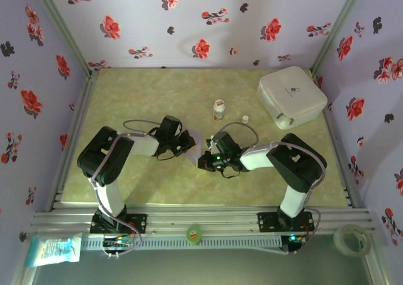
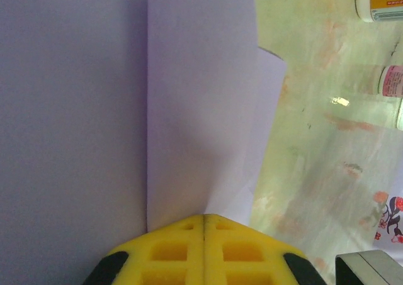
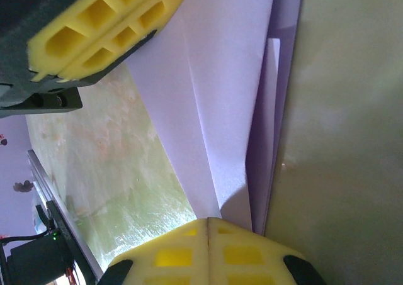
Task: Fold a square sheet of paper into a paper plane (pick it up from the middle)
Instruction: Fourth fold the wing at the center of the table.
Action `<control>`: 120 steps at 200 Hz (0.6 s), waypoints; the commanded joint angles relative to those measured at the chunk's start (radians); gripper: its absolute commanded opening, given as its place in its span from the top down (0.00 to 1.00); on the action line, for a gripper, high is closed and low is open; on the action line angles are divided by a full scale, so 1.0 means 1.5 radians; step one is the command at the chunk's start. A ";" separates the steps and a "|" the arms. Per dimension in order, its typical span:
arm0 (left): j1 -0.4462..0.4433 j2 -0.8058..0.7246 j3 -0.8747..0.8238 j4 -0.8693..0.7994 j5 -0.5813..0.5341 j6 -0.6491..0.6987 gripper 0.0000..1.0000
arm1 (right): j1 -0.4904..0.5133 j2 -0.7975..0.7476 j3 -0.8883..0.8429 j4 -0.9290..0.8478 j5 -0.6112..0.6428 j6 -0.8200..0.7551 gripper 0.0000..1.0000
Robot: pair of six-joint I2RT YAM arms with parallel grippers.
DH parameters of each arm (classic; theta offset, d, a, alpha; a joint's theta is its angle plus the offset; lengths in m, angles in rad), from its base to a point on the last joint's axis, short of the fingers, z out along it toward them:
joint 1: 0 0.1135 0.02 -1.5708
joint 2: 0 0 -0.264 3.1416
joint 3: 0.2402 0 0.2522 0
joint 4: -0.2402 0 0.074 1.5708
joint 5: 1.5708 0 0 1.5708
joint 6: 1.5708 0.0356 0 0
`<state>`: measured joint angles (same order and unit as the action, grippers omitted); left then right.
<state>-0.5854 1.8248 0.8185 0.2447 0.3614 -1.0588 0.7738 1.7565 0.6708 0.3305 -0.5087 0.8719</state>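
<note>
The square sheet of paper (image 1: 196,148) is pale lilac and folded into long overlapping layers, held right down at the table top in the middle between both arms. My left gripper (image 1: 187,141) comes in from the left and is shut on one end; in the left wrist view its yellow fingertips (image 2: 204,217) pinch the paper (image 2: 195,109), whose crease runs straight up. My right gripper (image 1: 205,160) is shut on the other end; its closed tips (image 3: 208,220) clamp the stacked layers (image 3: 233,109). The left gripper's yellow fingers (image 3: 101,27) show at the top left of the right wrist view.
A white rounded box (image 1: 291,96) stands at the back right. Two small bottles (image 1: 218,109) (image 1: 245,119) stand just behind the grippers. A green tape roll (image 1: 194,234), a clear roll (image 1: 351,238) and a packet (image 1: 53,248) lie by the front rail. Flowered walls enclose the table.
</note>
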 commanded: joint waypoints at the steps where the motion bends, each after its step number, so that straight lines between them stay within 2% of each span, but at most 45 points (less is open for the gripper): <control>1: 0.018 0.023 0.004 -0.043 -0.050 0.027 0.96 | -0.010 0.009 -0.006 -0.094 0.013 -0.013 1.00; 66: -0.005 0.017 -0.020 -0.042 -0.065 0.001 0.97 | -0.023 -0.081 0.057 -0.126 -0.007 -0.005 0.98; 120: -0.013 0.013 -0.020 -0.035 -0.078 -0.012 0.97 | -0.022 -0.006 0.125 -0.160 -0.001 0.002 0.97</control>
<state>-0.5983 1.8248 0.8162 0.2615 0.3138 -1.0672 0.7441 1.6840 0.8108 0.1505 -0.5121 0.8722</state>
